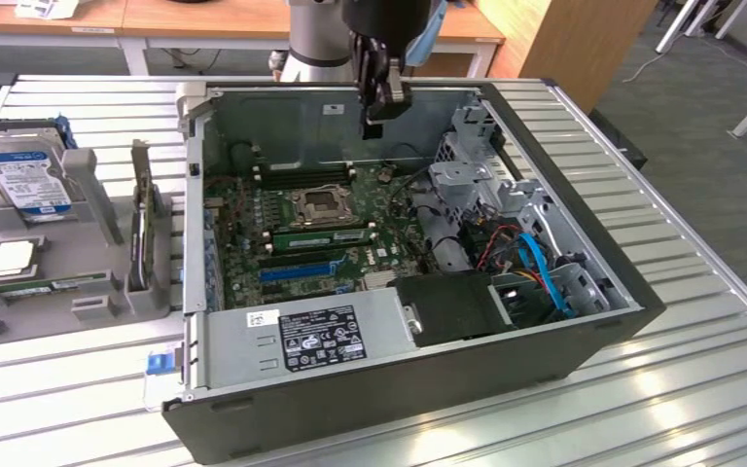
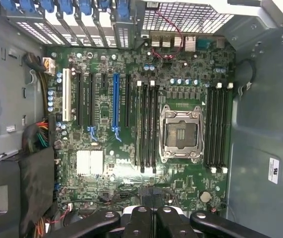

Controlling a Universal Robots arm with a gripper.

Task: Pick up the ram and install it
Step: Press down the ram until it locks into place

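We see the hand (image 1: 376, 125) empty, its fingers pressed together, hovering above the far side of the open computer case (image 1: 582, 321), over the motherboard (image 2: 106, 144). The ram (image 1: 23, 289) lies flat in the grey tray (image 1: 101, 306) on the surface (image 1: 685, 389), at the exterior view's left, well apart from the hand and just near of the square processor chip (image 1: 8, 258). We judge the pick is not yet begun. To do it well, we would part the fingers before descending, line them across the stick's thin width, and take it mid-length so it hangs level for the black memory slots (image 2: 148, 126).
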